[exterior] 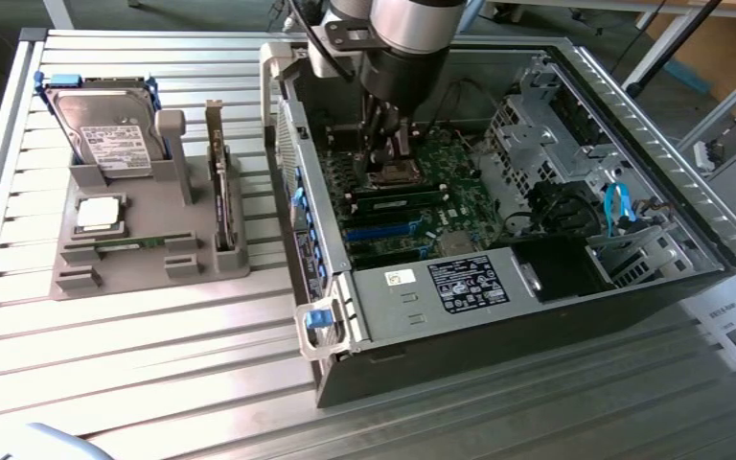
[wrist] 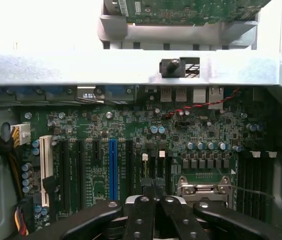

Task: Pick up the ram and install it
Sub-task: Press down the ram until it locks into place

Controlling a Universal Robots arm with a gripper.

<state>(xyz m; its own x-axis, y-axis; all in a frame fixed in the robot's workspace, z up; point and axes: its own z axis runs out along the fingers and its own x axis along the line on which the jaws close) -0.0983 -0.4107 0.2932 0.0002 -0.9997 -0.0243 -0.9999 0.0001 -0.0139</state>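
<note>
The ram is a thin green stick lying in a low slot at the front of the grey holder, at the exterior view's left. My gripper is far from it, lowered inside the open computer case over the motherboard. In the wrist view the gripper is shut, its black fingertips pressed together with nothing showing between them. It hangs just beside the silver CPU socket, with dark memory slots past the socket.
The holder also carries a hard drive, a square silver CPU and an upright expansion card. Black and blue expansion slots run across the motherboard. Case walls, drive cages and cables crowd the arm.
</note>
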